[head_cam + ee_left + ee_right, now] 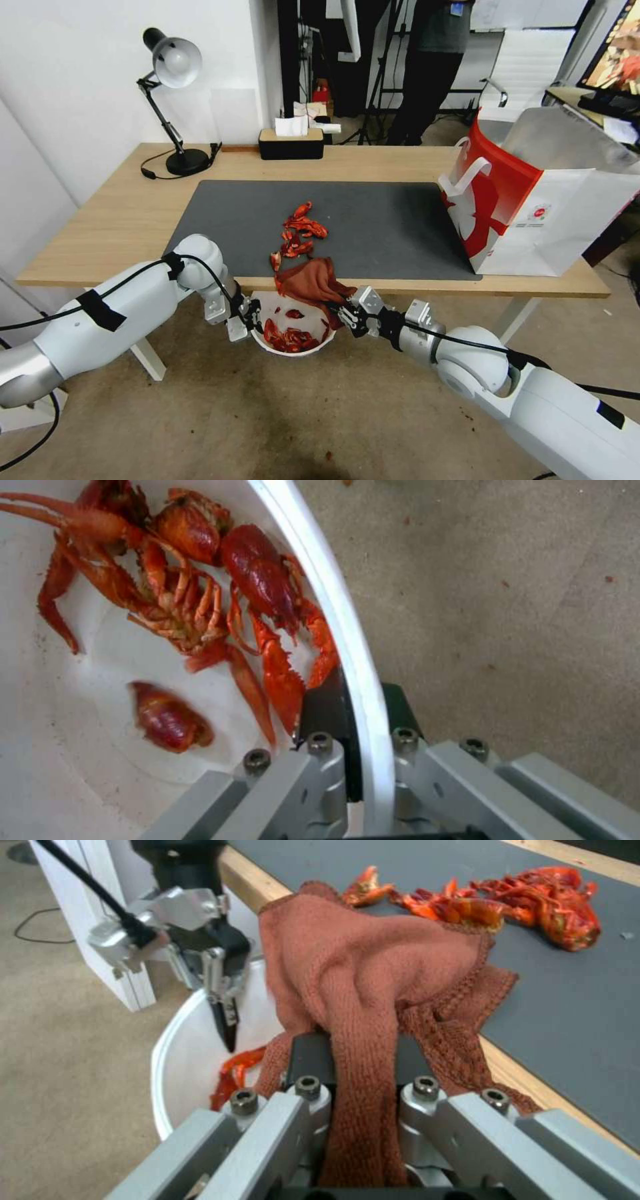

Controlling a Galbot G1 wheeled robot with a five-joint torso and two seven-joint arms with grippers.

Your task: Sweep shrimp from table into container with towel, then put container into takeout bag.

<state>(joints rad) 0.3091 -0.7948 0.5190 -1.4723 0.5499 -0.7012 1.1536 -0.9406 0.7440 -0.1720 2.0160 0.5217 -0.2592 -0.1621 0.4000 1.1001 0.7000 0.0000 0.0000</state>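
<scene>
Now, towel [315,283] in right end effector [345,313], beside container [264,340]

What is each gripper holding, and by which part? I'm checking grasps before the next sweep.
Left gripper: round white plastic bowl, jaws pinching its rim. Right gripper: rust-red wrinkly cloth, jaws clamped on a bunched fold.

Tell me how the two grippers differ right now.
The left gripper is shut on the container rim, one finger inside, one outside; the right gripper is shut on the towel. The left holds the container below the table edge; the right's towel drapes over that edge. Both sit at the table's near edge.
</scene>
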